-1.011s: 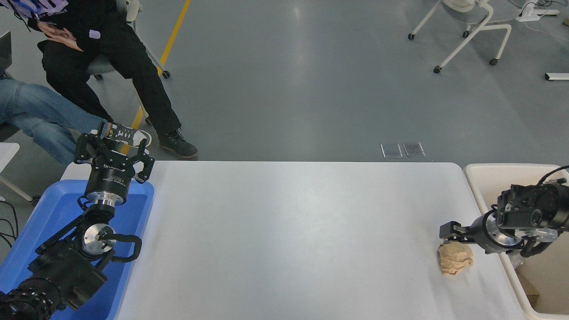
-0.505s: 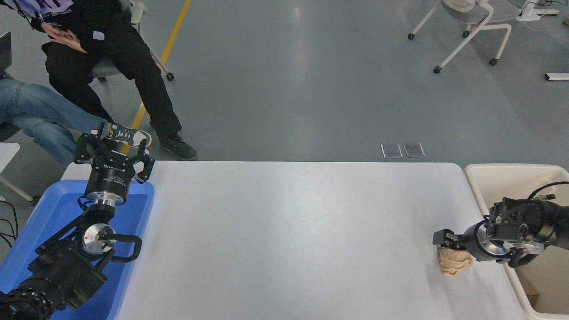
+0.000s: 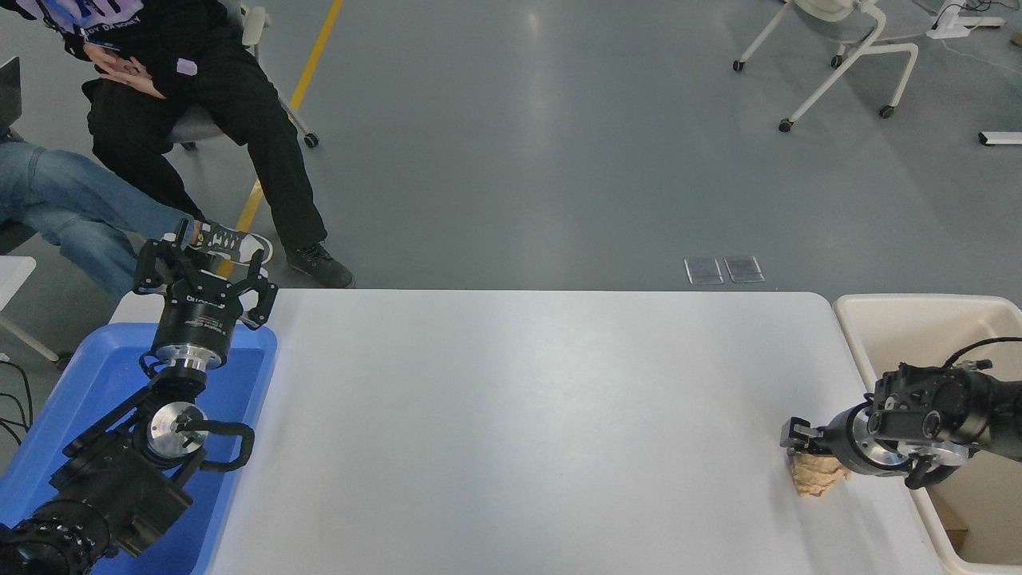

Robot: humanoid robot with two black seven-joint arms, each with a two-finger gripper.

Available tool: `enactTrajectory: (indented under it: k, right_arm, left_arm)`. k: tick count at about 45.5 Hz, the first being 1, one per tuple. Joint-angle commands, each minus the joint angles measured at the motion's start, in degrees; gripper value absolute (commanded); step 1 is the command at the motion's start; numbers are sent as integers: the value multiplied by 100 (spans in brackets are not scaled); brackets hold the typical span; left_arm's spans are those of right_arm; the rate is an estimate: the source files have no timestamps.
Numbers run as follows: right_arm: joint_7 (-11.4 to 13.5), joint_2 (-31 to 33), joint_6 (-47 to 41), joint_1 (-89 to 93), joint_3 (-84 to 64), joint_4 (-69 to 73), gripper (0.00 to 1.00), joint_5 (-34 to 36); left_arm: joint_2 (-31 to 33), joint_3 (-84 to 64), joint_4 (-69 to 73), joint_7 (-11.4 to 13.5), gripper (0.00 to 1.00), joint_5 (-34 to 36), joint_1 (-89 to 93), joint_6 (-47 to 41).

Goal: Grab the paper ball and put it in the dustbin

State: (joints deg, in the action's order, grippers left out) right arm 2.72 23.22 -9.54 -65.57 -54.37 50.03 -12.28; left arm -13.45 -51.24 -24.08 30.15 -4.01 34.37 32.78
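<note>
Our right tool (image 3: 801, 444) has come down over the last second and now sits right on top of the ball (image 3: 816, 474), covering its upper part, where a second ago it hung just above with the whole wad showing. The wrist has also dropped and swung a little nearer to us. The ball lies where it did, on the surface (image 3: 519, 415) near the right edge, just beside the bin (image 3: 878, 307) (whose cream rim runs along that edge). It looks a touch more squashed under the tool, though we cannot be sure from this angle.

The fingers are mostly hidden between the wrist and the paper, so we cannot tell whether they are spread around the ball or already pressing it. We judge the reach as finished and the grasp as the step in hand: the ball is not lifted, and it has not gone into the bin yet. Once we have it, the carry should be short, up and to the right over the rim.

Our left tool (image 3: 204, 271) is parked at the lower left over the blue tray (image 3: 96, 375), fingers spread and holding nothing. Two seated people (image 3: 160, 120) are beyond the far left corner, well apart from the work.
</note>
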Motion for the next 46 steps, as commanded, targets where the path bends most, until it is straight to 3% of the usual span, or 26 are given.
enactTrajectory:
  k: [1,4,15,24,46]
  right_arm:
    - [-9,24,-75,-17,23,59,9,235]
    - [-9,60,-162,-35,6,103,0,305]
    - [-9,139,-549,-149,6,174,0,384]
    - [-9,253,-839,-596,-249,516,0,964]
    - [-26,473,-2886,-4164,-1506,2661,0,1052]
  left_arm:
    - [0,0,0,0,99,-4,0,0]
    - [0,0,0,0,99,-4,0,0]
    - [0,0,0,0,99,-4,0,0]
    - [0,0,0,0,99,5,0,0]
    - [-9,0,0,0,99,5,0,0]
